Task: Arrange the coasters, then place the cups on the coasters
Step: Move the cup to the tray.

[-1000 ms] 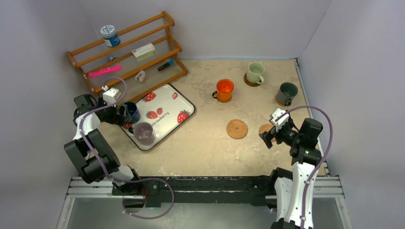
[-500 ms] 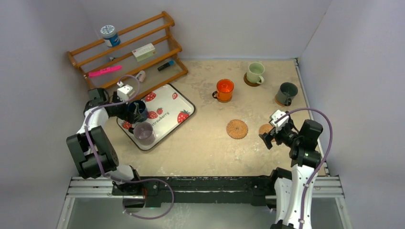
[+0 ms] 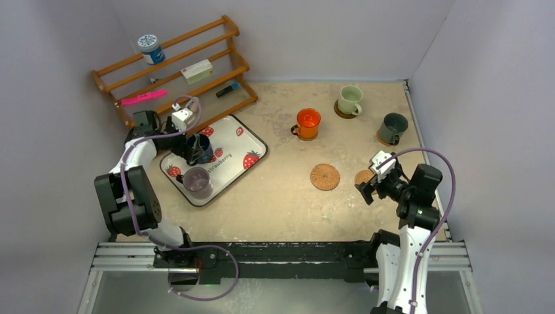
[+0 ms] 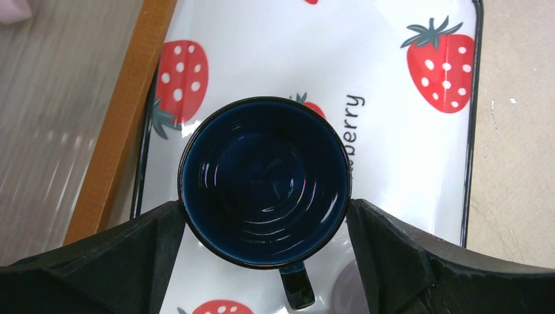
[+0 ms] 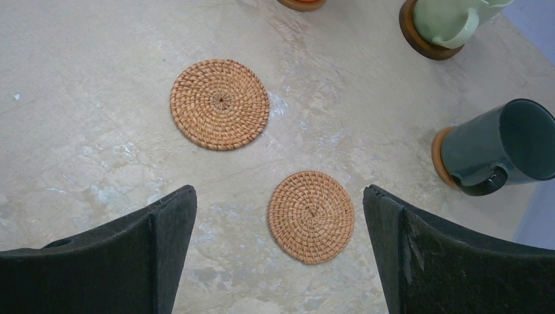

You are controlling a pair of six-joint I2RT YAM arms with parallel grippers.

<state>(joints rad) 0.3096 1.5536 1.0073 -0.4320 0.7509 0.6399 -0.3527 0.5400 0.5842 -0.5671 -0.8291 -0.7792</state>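
The dark blue cup (image 4: 265,182) stands on the strawberry tray (image 4: 406,163) between the fingers of my open left gripper (image 4: 265,206), its rim close against both, handle toward the wrist. A purple-grey cup (image 3: 197,182) is nearer on the tray (image 3: 239,147). My right gripper (image 5: 278,191) hangs open and empty above a small wicker coaster (image 5: 311,216). A wider wicker coaster (image 5: 220,104) lies bare to its left. The orange cup (image 3: 307,123), pale green cup (image 3: 350,100) and dark grey-green cup (image 3: 394,127) each stand on a brown coaster.
A wooden rack (image 3: 170,72) stands at the back left, holding a blue-and-white jar (image 3: 150,48), a pink marker and small items. Its lower rail runs along the tray's far edge. Grey walls close in the left, back and right sides.
My left gripper has swung right over the tray, and the dark blue cup between its fingers now stands further right. The right arm has barely moved.
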